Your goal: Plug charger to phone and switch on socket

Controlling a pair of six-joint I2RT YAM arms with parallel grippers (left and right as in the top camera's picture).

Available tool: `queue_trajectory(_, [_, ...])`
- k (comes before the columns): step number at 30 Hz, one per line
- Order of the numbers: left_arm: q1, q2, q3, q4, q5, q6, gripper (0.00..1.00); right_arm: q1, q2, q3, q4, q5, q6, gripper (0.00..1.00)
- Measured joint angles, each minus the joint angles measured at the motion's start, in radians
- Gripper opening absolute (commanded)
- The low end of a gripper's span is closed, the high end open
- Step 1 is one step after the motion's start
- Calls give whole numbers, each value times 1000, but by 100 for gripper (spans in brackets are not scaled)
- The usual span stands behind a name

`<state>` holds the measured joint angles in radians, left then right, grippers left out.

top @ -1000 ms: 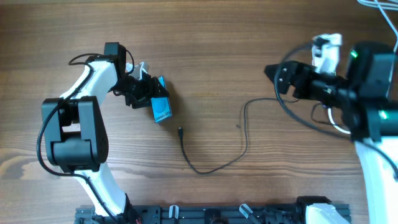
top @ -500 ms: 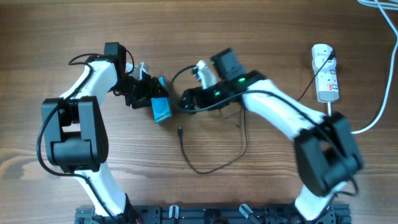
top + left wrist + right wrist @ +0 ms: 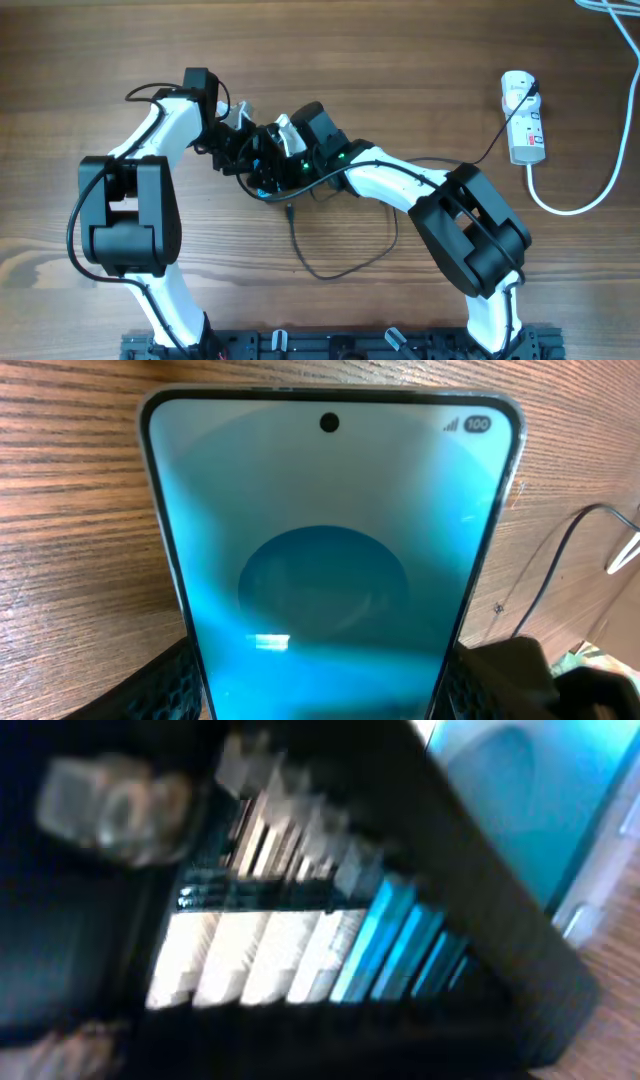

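Observation:
The phone (image 3: 330,560), its teal-blue screen lit, fills the left wrist view. My left gripper (image 3: 325,685) is shut on its lower sides. In the overhead view the left gripper (image 3: 238,150) holds the phone (image 3: 263,180), which my right gripper (image 3: 278,160) mostly covers. The right wrist view is blurred, with the phone's teal screen (image 3: 530,790) at the upper right. I cannot tell the right jaws' state. The charger (image 3: 345,268), a thin black cable, lies loose on the table. Its connector tip (image 3: 289,210) lies just below both grippers. The white socket (image 3: 525,125) lies at the far right.
The socket's white lead (image 3: 590,200) curves along the right edge. Another white cable (image 3: 610,20) crosses the top right corner. The charger cable runs from the socket across the middle of the wooden table (image 3: 100,60). A black rail (image 3: 350,345) lines the front edge.
My right arm has swung from the far right side across to the phone at centre left. My left gripper has shifted slightly right with the phone. The cable has not moved.

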<state>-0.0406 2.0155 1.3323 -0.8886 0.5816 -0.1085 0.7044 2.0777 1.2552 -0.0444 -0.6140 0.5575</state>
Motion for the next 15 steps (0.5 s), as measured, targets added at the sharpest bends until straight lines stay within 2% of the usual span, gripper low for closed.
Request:
queue_trajectory(2, [2, 0, 0, 1, 6, 0, 58, -3, 0, -2, 8, 18, 32, 38])
queue_trajectory(3, [3, 0, 0, 4, 9, -1, 58, -5, 0, -4, 8, 24, 51, 35])
queue_trajectory(10, [4, 0, 0, -1, 14, 0, 59, -15, 0, -8, 0, -10, 136, 35])
queue_trajectory(14, [4, 0, 0, -5, 14, 3, 59, -18, 0, -8, -42, -50, 150, 24])
queue_trajectory(15, [3, 0, 0, -3, 14, 3, 60, -18, 0, -8, -49, -52, 153, 24])
